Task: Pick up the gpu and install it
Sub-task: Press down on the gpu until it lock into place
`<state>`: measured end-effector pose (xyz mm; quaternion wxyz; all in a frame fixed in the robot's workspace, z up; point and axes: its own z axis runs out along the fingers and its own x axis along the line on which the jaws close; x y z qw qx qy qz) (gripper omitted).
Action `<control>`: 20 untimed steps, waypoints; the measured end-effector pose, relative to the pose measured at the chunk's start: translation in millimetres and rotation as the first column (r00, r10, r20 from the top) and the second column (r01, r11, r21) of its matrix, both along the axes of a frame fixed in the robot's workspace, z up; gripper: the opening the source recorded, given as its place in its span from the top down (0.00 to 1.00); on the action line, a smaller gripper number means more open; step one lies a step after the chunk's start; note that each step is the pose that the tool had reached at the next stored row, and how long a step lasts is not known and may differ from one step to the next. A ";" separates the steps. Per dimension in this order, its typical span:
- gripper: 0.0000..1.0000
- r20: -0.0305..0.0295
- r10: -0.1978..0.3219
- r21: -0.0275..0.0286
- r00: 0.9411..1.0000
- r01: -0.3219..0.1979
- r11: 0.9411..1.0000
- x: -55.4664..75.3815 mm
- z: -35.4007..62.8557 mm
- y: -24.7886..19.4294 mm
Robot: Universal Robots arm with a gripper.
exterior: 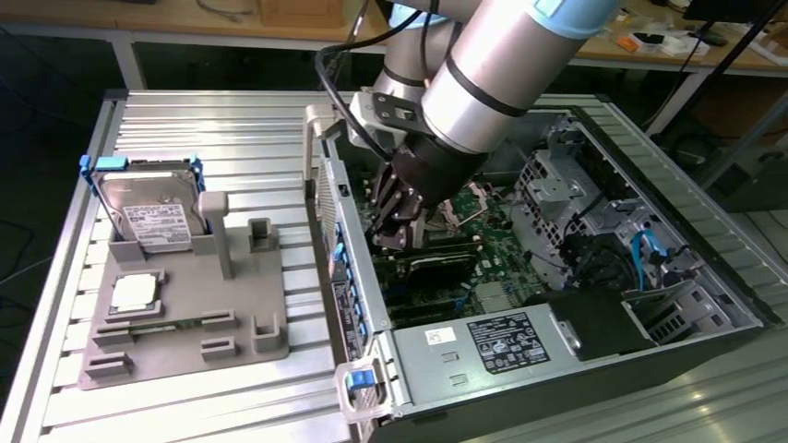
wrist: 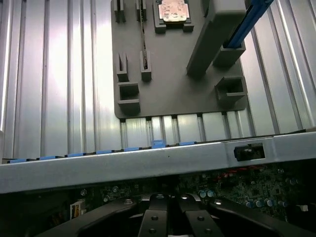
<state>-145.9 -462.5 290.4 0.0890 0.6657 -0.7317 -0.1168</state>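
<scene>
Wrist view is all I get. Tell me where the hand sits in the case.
Observer: The hand is shut, low inside the open computer case, over the motherboard.
Operator: Report what is at its tips.
Observer: A dark card lies right under them; I cannot tell whether it is gripped.
Operator: Check the fixture.
Observer: The grey fixture holds a hard drive propped in its blue frame.

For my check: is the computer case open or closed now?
Open. The computer case has no side panel, so its motherboard is visible inside.
</scene>
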 end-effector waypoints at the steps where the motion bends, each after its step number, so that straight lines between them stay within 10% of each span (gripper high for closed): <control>1: 0.89 -0.001 0.000 0.000 1.000 0.000 1.000 0.4 -0.1 0.0; 4: 0.89 0.004 -0.001 0.008 1.000 0.001 1.000 1.0 -4.0 0.4; 20: 0.89 0.001 0.000 0.007 1.000 0.000 1.000 2.0 0.3 0.3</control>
